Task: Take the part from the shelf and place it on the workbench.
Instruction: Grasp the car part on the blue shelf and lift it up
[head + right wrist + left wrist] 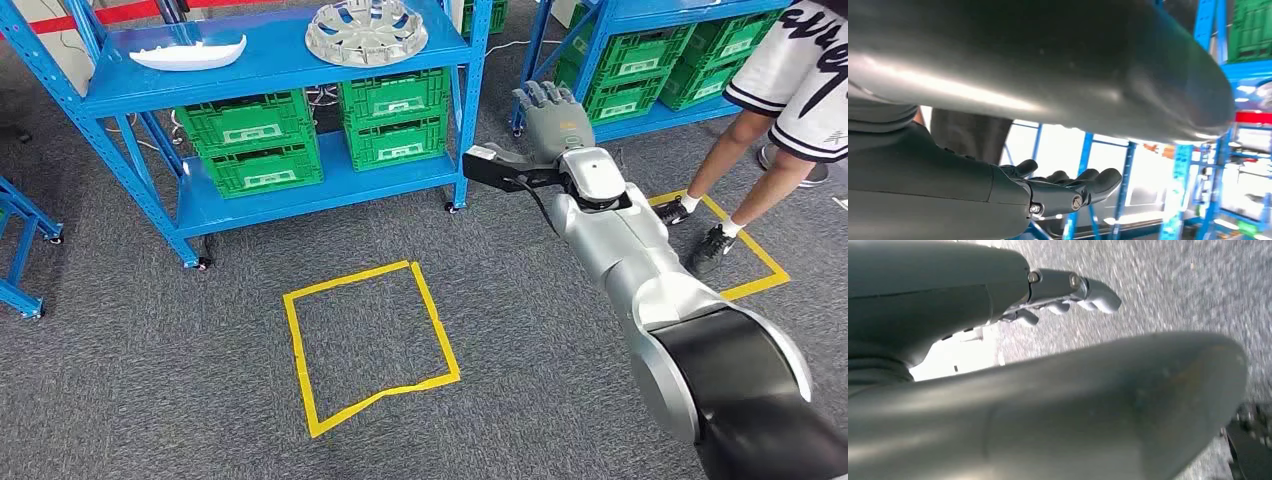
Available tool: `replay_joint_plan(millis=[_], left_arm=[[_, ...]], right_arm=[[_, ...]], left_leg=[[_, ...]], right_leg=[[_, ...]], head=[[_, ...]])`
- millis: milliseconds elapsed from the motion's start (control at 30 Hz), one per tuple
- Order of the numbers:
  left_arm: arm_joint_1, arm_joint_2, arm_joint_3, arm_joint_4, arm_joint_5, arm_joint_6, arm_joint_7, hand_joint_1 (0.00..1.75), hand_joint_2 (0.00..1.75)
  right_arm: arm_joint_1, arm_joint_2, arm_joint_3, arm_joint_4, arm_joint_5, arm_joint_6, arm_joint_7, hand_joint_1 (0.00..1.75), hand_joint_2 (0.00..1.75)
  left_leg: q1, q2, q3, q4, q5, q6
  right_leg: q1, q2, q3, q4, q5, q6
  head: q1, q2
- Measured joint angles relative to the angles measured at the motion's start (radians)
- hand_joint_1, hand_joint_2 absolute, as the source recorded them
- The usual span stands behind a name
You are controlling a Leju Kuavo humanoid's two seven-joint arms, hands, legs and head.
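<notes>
A round grey hubcap-like part point(366, 30) lies on the top board of the blue shelf point(300, 68), with a long white moulded part point(188, 50) to its left. My right arm reaches forward, and my right hand point(553, 115) is held up to the right of the shelf post, level with the green crates, fingers straight and holding nothing. The right wrist view shows that same hand point(1048, 189) with nothing in it. My left hand point(1058, 290) hangs over the grey carpet, fingers loosely out, holding nothing.
Green crates point(320, 135) fill the shelf's lower board. A second blue shelf point(660, 60) with more green crates stands at the right. A person point(770, 110) in white shorts stands by a yellow tape square point(740, 260). Another yellow tape square point(365, 340) marks the carpet ahead.
</notes>
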Motion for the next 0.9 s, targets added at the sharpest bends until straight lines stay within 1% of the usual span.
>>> replay_joint_plan(millis=[33,67,100,133,167,200,233,300,333,367,400,433,467,500,533,567,600,633,667,700,733,767,800,833,867,900], left_arm=[[0.000,0.000,0.000,0.000,-0.002,0.000,0.000,0.00,0.00],[0.000,0.000,0.000,0.000,-0.002,0.000,0.000,0.00,0.00],[0.000,-0.001,0.000,0.000,-0.004,0.000,0.001,0.00,0.00],[0.000,-0.002,0.000,0.000,-0.006,0.000,0.001,0.00,0.00],[-0.001,-0.004,0.000,0.000,-0.007,0.000,0.001,0.00,0.00],[-0.003,-0.005,0.000,0.000,-0.008,0.000,0.000,0.00,0.00],[-0.006,-0.007,0.000,0.000,-0.010,0.000,-0.001,0.00,0.00],[-0.010,-0.009,0.000,-0.001,-0.015,0.001,-0.001,0.00,0.00],[-0.011,-0.009,0.000,-0.001,-0.017,0.001,0.000,0.00,0.00],[-0.012,-0.010,0.000,-0.001,-0.018,0.001,0.001,0.00,0.00],[-0.013,-0.011,0.000,-0.001,-0.018,0.001,0.000,0.00,0.00],[-0.014,-0.012,0.000,-0.001,-0.019,0.001,-0.001,0.00,0.00],[-0.015,-0.012,0.000,-0.001,-0.019,0.001,-0.001,0.00,0.00],[-0.015,-0.012,0.000,-0.001,-0.019,0.001,-0.002,0.00,0.00],[-0.014,-0.012,0.000,0.000,-0.020,0.001,-0.002,0.00,0.00],[-0.012,-0.012,0.000,0.000,-0.020,0.001,-0.002,0.00,0.00],[-0.010,-0.012,0.000,0.000,-0.020,0.001,-0.001,0.00,0.00],[-0.008,-0.012,0.000,0.000,-0.020,0.001,0.000,0.00,0.00],[-0.006,-0.012,0.000,0.001,-0.021,0.001,0.000,0.00,0.00],[-0.006,-0.012,0.000,0.002,-0.022,0.001,-0.002,0.00,0.00],[-0.006,-0.013,-0.001,0.002,-0.023,0.001,-0.005,0.00,0.00],[-0.006,-0.013,-0.001,0.003,-0.023,0.002,-0.009,0.00,0.00],[-0.006,-0.013,-0.001,0.003,-0.023,0.002,-0.011,0.00,0.00],[-0.006,-0.013,-0.001,0.003,-0.023,0.002,-0.008,0.00,0.00],[-0.005,-0.014,-0.001,0.003,-0.023,0.003,-0.005,0.00,0.00],[-0.005,-0.014,-0.001,0.003,-0.023,0.004,-0.002,0.00,0.00]], right_arm=[[0.002,0.003,0.002,0.000,-0.001,0.000,-0.004,0.00,0.00],[0.003,0.006,0.005,0.000,-0.001,0.000,-0.008,0.00,0.00],[0.005,0.013,0.010,-0.001,-0.002,0.001,-0.016,0.00,0.00],[0.006,0.020,0.017,-0.003,-0.003,0.002,-0.024,0.00,0.00],[0.006,0.029,0.026,-0.006,-0.004,0.004,-0.033,0.00,0.00],[0.006,0.037,0.036,-0.009,-0.006,0.006,-0.042,0.00,0.00],[0.008,0.046,0.048,-0.013,-0.011,0.007,-0.052,0.00,0.00],[0.014,0.062,0.074,-0.025,-0.028,0.009,-0.070,0.00,0.00],[0.019,0.070,0.086,-0.033,-0.037,0.009,-0.078,0.00,0.00],[0.022,0.075,0.096,-0.039,-0.045,0.009,-0.083,0.00,0.00],[0.023,0.081,0.105,-0.043,-0.050,0.009,-0.085,0.00,0.00],[0.024,0.088,0.113,-0.047,-0.053,0.009,-0.086,0.00,0.00],[0.027,0.093,0.119,-0.049,-0.055,0.009,-0.086,0.00,0.00],[0.030,0.098,0.125,-0.050,-0.057,0.010,-0.086,0.00,0.00],[0.035,0.101,0.130,-0.050,-0.059,0.010,-0.086,0.00,0.00],[0.040,0.102,0.135,-0.051,-0.063,0.011,-0.086,0.00,0.00],[0.043,0.103,0.141,-0.051,-0.067,0.011,-0.086,0.00,0.00],[0.044,0.103,0.147,-0.053,-0.072,0.011,-0.086,0.00,0.00],[0.044,0.104,0.153,-0.055,-0.077,0.011,-0.085,0.00,0.00],[0.044,0.105,0.160,-0.057,-0.082,0.011,-0.083,0.00,0.00],[0.044,0.106,0.165,-0.059,-0.085,0.011,-0.080,0.00,0.00],[0.045,0.107,0.171,-0.060,-0.087,0.012,-0.077,0.00,0.00],[0.046,0.108,0.176,-0.062,-0.090,0.012,-0.072,0.00,0.00],[0.047,0.109,0.180,-0.066,-0.091,0.012,-0.067,0.00,0.00],[0.047,0.110,0.185,-0.070,-0.092,0.011,-0.063,0.00,0.00],[0.048,0.110,0.191,-0.073,-0.093,0.010,-0.060,0.00,0.00]], left_leg=[[-0.001,0.000,0.005,0.000,-0.004,0.000],[-0.002,0.000,0.010,0.000,-0.008,-0.001],[-0.004,-0.001,0.021,0.001,-0.016,-0.002],[-0.005,0.000,0.033,0.001,-0.025,-0.004],[-0.007,0.000,0.044,0.001,-0.034,-0.007],[-0.008,0.001,0.051,0.001,-0.042,-0.011],[-0.008,0.002,0.055,-0.001,-0.048,-0.016],[-0.008,0.003,0.060,0.001,-0.050,-0.030],[-0.007,0.004,0.061,0.009,-0.050,-0.036],[-0.007,0.004,0.054,0.033,-0.046,-0.042],[-0.006,0.003,0.034,0.070,-0.048,-0.048],[-0.004,0.003,-0.001,0.125,-0.057,-0.053],[-0.002,0.003,-0.043,0.184,-0.072,-0.059],[0.001,0.003,-0.084,0.233,-0.094,-0.064],[0.004,0.003,-0.117,0.262,-0.113,-0.069],[0.006,0.003,-0.136,0.261,-0.119,-0.071],[0.008,0.003,-0.141,0.230,-0.105,-0.074],[0.011,0.004,-0.133,0.176,-0.069,-0.076],[0.014,0.006,-0.121,0.108,-0.009,-0.078],[0.015,0.010,-0.109,0.054,0.036,-0.075],[0.014,0.014,-0.099,0.020,0.071,-0.070],[0.013,0.016,-0.093,0.005,0.087,-0.061],[0.010,0.016,-0.086,0.006,0.078,-0.050],[0.010,0.014,-0.078,0.005,0.077,-0.041],[0.011,0.012,-0.069,0.003,0.070,-0.033],[0.011,0.011,-0.058,0.002,0.063,-0.026]], right_leg=[[0.000,0.000,-0.005,-0.006,0.010,-0.001],[0.001,0.000,-0.003,-0.027,0.028,-0.004],[0.003,0.000,0.004,-0.069,0.064,-0.009],[0.006,0.000,0.025,-0.138,0.114,-0.017],[0.011,-0.001,0.049,-0.208,0.153,-0.026],[0.016,-0.002,0.069,-0.263,0.172,-0.032],[0.020,-0.002,0.083,-0.296,0.180,-0.037],[0.021,-0.002,0.097,-0.313,0.169,-0.043],[0.019,-0.001,0.107,-0.318,0.171,-0.047],[0.015,0.000,0.119,-0.321,0.167,-0.053],[0.012,0.000,0.131,-0.324,0.162,-0.058],[0.009,0.000,0.143,-0.326,0.155,-0.061],[0.008,0.001,0.153,-0.327,0.147,-0.063],[0.008,0.002,0.163,-0.327,0.137,-0.063],[0.007,0.002,0.175,-0.327,0.127,-0.062],[0.005,0.003,0.189,-0.327,0.116,-0.060],[0.003,0.003,0.204,-0.327,0.104,-0.057],[0.000,0.003,0.220,-0.327,0.091,-0.053],[-0.001,0.003,0.234,-0.326,0.077,-0.048],[-0.001,0.004,0.246,-0.326,0.065,-0.042],[0.000,0.005,0.255,-0.327,0.053,-0.034],[0.001,0.005,0.262,-0.326,0.047,-0.026],[0.001,0.005,0.268,-0.323,0.045,-0.019],[0.000,0.004,0.266,-0.313,0.047,-0.013],[-0.002,0.003,0.256,-0.286,0.056,-0.008],[-0.002,0.002,0.232,-0.245,0.061,-0.006]], head=[[0.000,0.000],[0.000,0.000],[0.000,0.000],[0.000,0.000],[-0.001,0.000],[-0.001,0.000],[-0.002,0.000],[-0.002,0.000],[-0.002,0.000],[-0.003,0.000],[-0.005,0.000],[-0.007,0.000],[-0.009,0.000],[-0.010,0.000],[-0.010,0.000],[-0.010,0.000],[-0.010,0.000],[-0.010,0.000],[-0.010,0.000],[-0.012,0.000],[-0.012,0.000],[-0.013,0.000],[-0.013,0.000],[-0.012,0.000],[-0.012,0.000],[-0.011,0.000]])
